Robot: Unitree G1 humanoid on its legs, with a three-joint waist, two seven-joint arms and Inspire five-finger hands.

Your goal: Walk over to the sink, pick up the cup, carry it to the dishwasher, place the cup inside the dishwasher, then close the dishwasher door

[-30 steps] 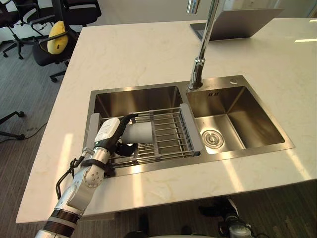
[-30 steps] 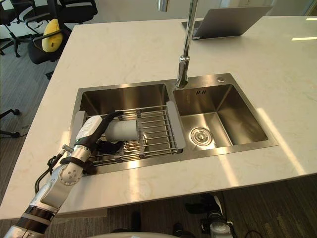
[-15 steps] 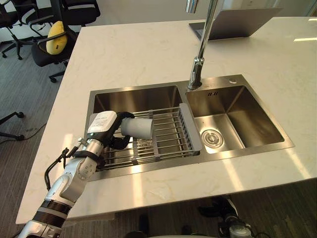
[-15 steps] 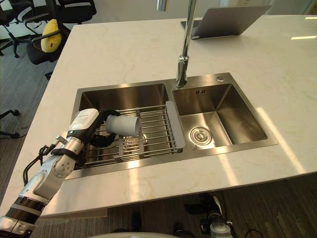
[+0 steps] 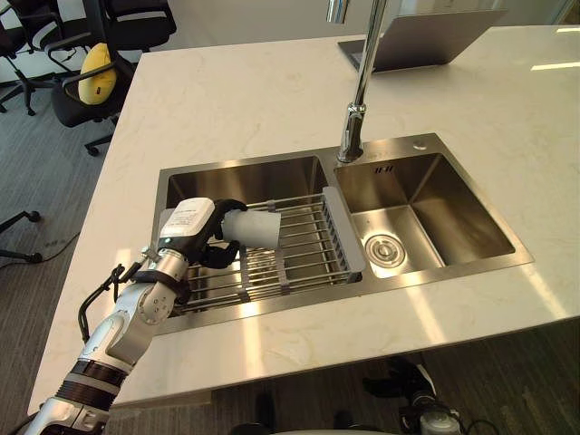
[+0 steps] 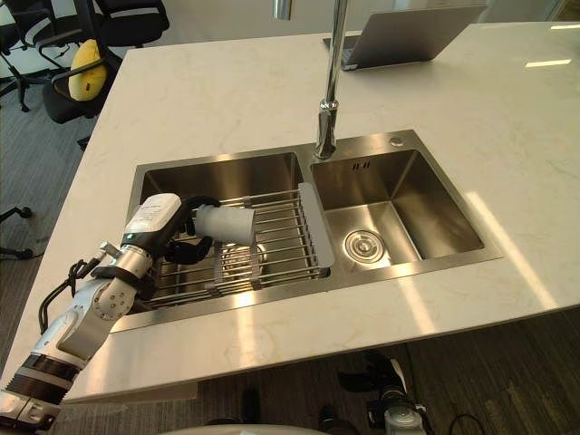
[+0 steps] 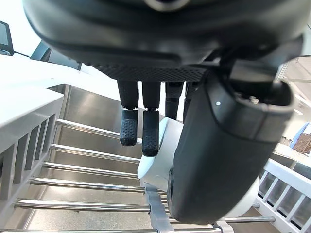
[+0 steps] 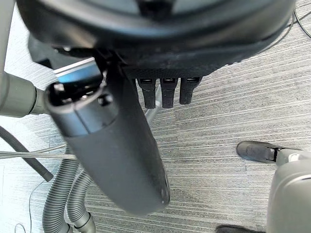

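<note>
Pale marble counter (image 5: 272, 100) surrounds the steel double sink (image 5: 435, 204). A wire rack (image 5: 308, 249) spans the sink's left basin. Over that rack, the left hand (image 5: 186, 227) curls round the white cup (image 5: 258, 227), which lies on its side. The right hand (image 8: 116, 145) hangs relaxed over carpet, holding nothing.

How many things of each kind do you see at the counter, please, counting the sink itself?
Cup, held by the left hand: 1
Rack: 1
Sink: 1
Faucet: 1
Laptop: 1
Total: 5
</note>
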